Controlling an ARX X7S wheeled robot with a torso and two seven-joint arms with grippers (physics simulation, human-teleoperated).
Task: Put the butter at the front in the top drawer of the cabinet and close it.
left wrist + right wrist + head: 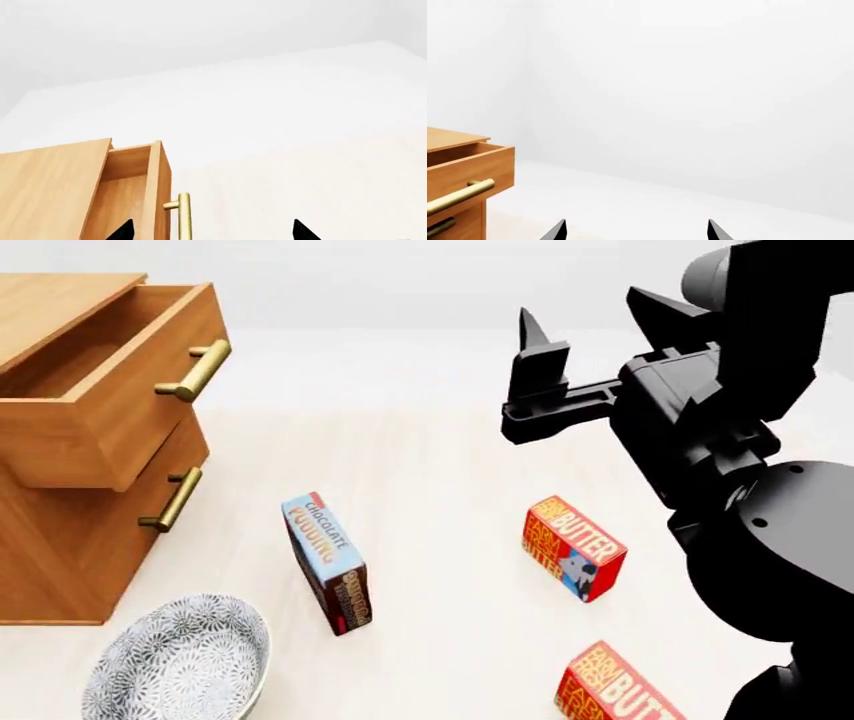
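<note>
The cabinet (67, 540) stands at the left with its top drawer (94, 410) pulled open; no contents show inside. Two red butter boxes lie on the pale surface. One butter (617, 690) is nearest me at the front edge, the other butter (574, 547) lies farther back. My right gripper (597, 325) hangs open and empty, high above the farther box, with its fingers pointing up. In the left wrist view, my left gripper (213, 232) is open and empty, and the drawer's brass handle (185, 215) shows between its tips. The left arm is out of the head view.
A blue-and-brown chocolate pudding box (327, 562) stands on edge in the middle. A patterned bowl (180, 660) sits in front of the cabinet at the lower left. The second drawer's handle (174, 498) juts out below the open drawer. My right arm (747, 490) fills the right side.
</note>
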